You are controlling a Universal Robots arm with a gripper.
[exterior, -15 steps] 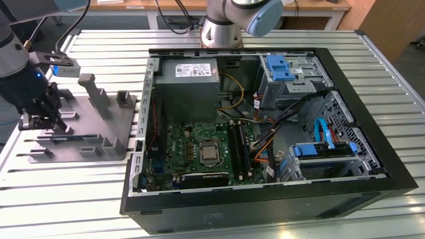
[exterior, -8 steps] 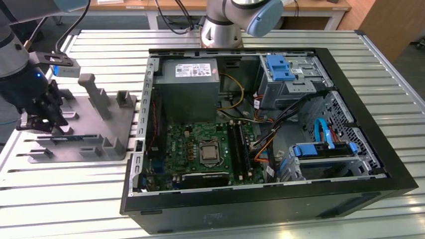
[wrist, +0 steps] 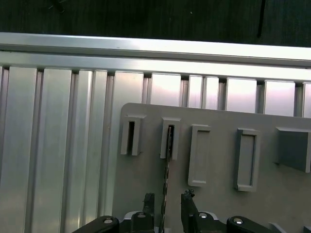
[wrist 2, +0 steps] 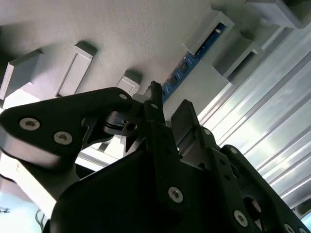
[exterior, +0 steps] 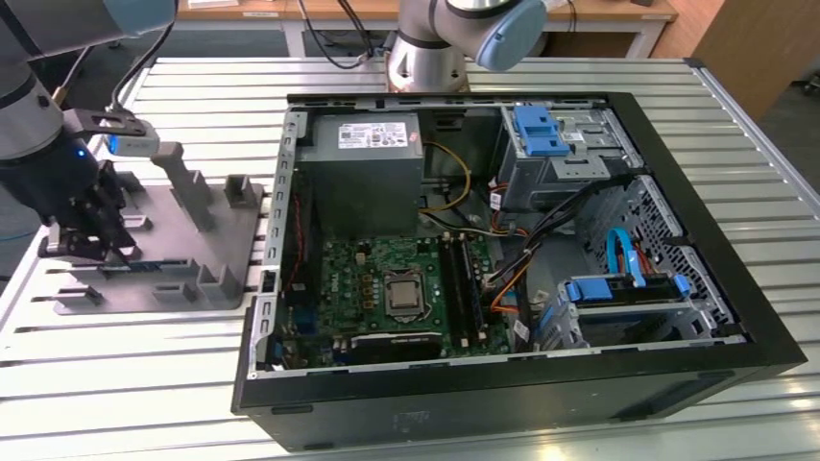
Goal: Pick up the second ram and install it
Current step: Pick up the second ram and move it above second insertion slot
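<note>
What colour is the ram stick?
The ram stick is blue, clearest in the second wrist view.

Thin blue ram (wrist 2: pixel 190 62) with black chips, standing on its long edge in the grey tray's (wrist 2: pixel 121 29) slotted pegs.

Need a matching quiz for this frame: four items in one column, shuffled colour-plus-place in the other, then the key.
1. second ram
2. gripper
3. motherboard
4. tray

A. green, inside the computer case
B. grey, flat on the slatted table
C. blue, standing on edge in the tray
D. black, open, straddling the second ram

Pairs: 1-C, 2-D, 3-A, 4-B.
</note>
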